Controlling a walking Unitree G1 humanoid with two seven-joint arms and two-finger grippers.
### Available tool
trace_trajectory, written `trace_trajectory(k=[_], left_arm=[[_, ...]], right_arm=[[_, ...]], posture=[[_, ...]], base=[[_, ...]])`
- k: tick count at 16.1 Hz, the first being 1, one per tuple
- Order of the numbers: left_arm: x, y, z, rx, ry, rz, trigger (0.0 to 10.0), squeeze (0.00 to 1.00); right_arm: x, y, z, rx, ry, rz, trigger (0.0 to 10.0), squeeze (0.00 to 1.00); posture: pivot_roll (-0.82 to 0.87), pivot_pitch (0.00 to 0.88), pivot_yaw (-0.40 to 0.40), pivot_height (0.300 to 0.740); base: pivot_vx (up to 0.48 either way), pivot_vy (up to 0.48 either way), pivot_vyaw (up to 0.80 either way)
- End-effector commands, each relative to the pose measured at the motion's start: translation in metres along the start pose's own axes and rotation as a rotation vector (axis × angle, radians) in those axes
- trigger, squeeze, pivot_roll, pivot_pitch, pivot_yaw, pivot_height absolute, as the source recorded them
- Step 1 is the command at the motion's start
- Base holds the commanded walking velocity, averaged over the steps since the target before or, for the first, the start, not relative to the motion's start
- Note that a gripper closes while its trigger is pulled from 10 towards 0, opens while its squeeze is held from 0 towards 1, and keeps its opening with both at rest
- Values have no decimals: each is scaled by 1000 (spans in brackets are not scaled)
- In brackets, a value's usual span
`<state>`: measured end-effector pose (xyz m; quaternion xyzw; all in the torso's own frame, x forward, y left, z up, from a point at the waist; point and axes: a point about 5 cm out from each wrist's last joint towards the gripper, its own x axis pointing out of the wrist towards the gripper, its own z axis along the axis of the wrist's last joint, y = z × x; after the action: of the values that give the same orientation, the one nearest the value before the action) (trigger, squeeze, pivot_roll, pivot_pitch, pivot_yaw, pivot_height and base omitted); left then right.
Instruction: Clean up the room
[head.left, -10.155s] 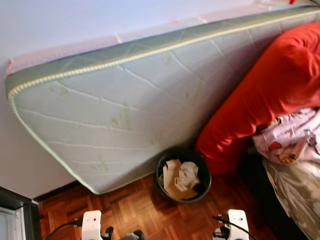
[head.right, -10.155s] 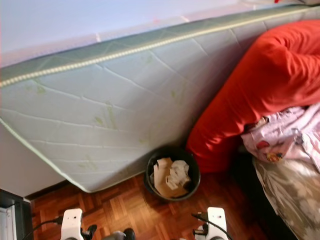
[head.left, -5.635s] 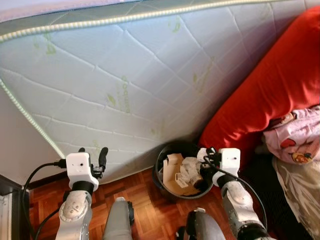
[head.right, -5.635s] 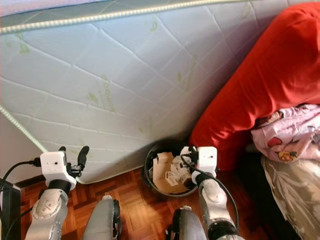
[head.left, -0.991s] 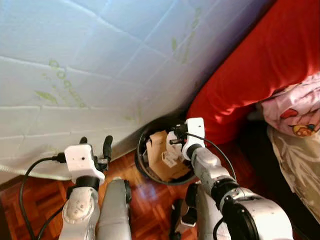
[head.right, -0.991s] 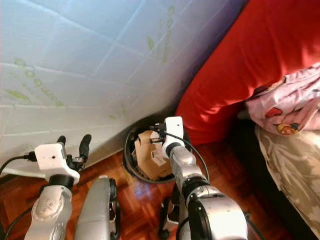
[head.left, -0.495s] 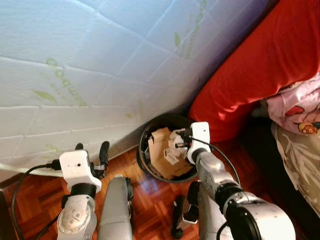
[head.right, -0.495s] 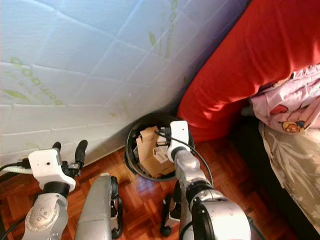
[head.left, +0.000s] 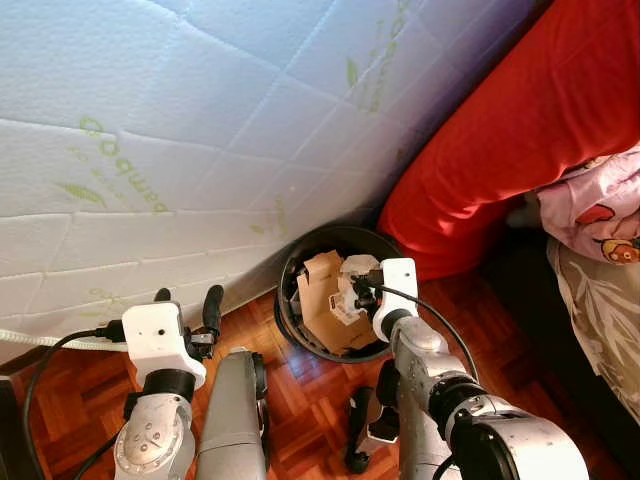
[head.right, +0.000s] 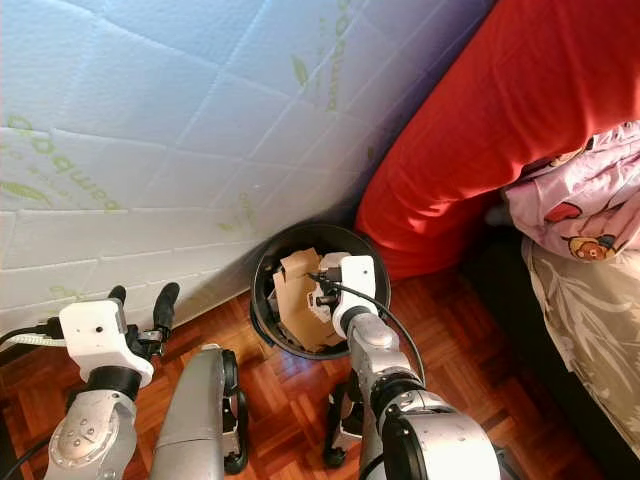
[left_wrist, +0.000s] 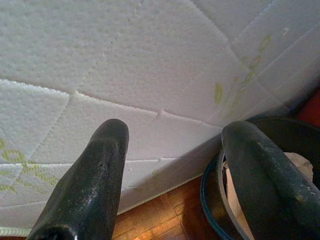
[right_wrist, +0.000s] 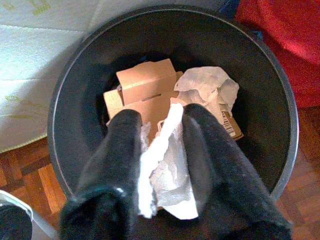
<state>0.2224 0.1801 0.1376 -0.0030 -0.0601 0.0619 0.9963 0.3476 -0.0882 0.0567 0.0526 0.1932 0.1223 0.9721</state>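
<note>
While the quilted mattress (head.left: 180, 130) leans behind it, the black bin (right_wrist: 75, 95) stands on the parquet floor (head.left: 80, 400). Right gripper (right_wrist: 160, 135) hangs above the bin, jaws clamped on crumpled white paper (right_wrist: 167, 165). Left gripper (left_wrist: 172, 150) jaws are spread, holding nothing.

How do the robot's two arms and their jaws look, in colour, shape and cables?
Both arms are silver-grey with rounded, smooth metal segments. Each wrist carries a white boxy camera block, and a thin black cable loops from it back along the arm. The left gripper and right gripper each have two long, thick black jaws with rounded tips and a matt, slightly scuffed surface. No markings are legible.
</note>
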Motion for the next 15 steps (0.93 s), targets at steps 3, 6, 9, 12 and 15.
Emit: trace_trajectory(k=[3,6,9,12,15], left_arm=[[-7,2,-5,26,41,9,10000,0],[-8,3,-5,30,49,12,10000,0],[-8,2,-5,34,50,7,10000,0],[-7,3,-5,34,49,8,10000,0],[-6,3,-5,35,45,11,10000,0]], right_arm=[[-4,1,-20,-7,81,11,10000,1000],[-4,2,-16,16,49,30,10000,1000],[-3,1,-10,61,-7,41,10000,1000],[-4,-1,-10,67,-16,40,10000,1000],[-4,-5,-9,183,-38,23,10000,1000]], posture=[[390,568,-96,611],[393,570,-95,611],[391,572,-94,611],[393,570,-95,611],[391,569,-96,611]], base=[[0,0,0],[0,0,0],[0,0,0],[0,0,0],[0,0,0]])
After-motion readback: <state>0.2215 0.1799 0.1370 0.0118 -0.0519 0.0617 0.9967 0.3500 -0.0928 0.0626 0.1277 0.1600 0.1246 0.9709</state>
